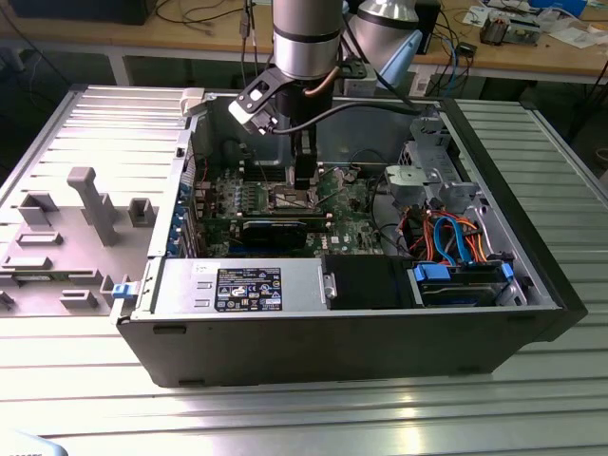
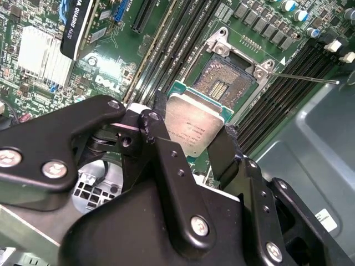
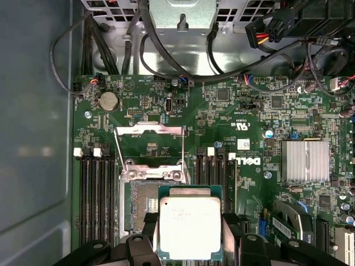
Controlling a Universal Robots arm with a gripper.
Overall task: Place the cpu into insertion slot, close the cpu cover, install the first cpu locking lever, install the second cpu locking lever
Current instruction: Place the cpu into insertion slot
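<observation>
My gripper (image 1: 303, 186) reaches down into the open computer case over the green circuit board (image 1: 353, 201). It is shut on the cpu (image 3: 190, 226), a flat silvery square with a green rim, pinched at two opposite edges by the black fingers (image 2: 157, 138). The cpu (image 2: 194, 124) hangs just above the board and partly overlaps one side of the insertion slot (image 3: 141, 206), whose dark centre (image 2: 222, 83) lies bare. The cpu cover (image 3: 148, 131) stands flipped open at the slot's far edge. A thin locking lever (image 2: 305, 78) sticks out sideways, unlatched.
Long memory slots (image 3: 95, 199) flank the socket on both sides. A long black card (image 1: 275, 228) and a finned heatsink (image 3: 304, 160) sit close by. Drive bays with blue and orange cables (image 1: 454, 237) fill the exterior view's right; a grey tray with upright holders lies on its left.
</observation>
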